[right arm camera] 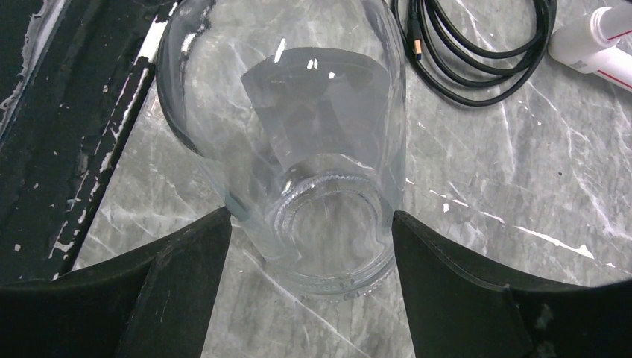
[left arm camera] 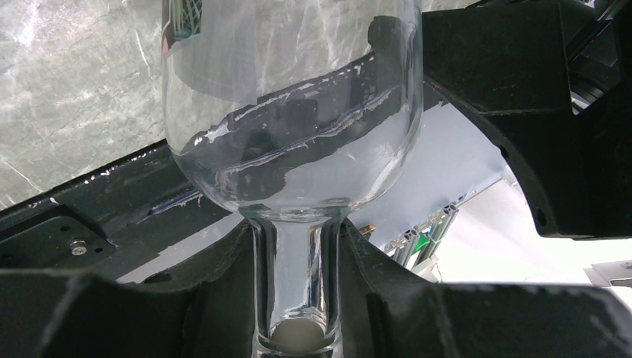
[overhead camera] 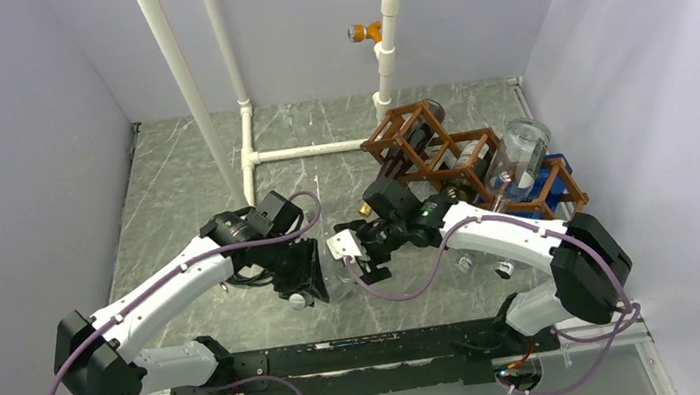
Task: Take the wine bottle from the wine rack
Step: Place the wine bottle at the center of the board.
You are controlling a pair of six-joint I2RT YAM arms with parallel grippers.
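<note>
1. The wine rack (overhead camera: pixel 422 163) is set at the right rear of the table (overhead camera: pixel 182 178), with bottles (overhead camera: pixel 466 153) laid in its cells.
2. The white pipes (overhead camera: pixel 305 151) are placed behind and left of it.
3. The wine bottle (right arm camera: pixel 298 134) is positioned before the rack, mid-table, between the left gripper (left arm camera: pixel 296 313) and the right gripper (right arm camera: pixel 311 246).

Grey marble-patterned tabletop (overhead camera: pixel 182 178) carries a reddish-brown wooden lattice wine rack (overhead camera: pixel 406 140) toward its far right corner, a white plastic pipe frame (overhead camera: pixel 305 151) by its far edge, and a coiled black cable (right arm camera: pixel 477 97) lying flat.
</note>
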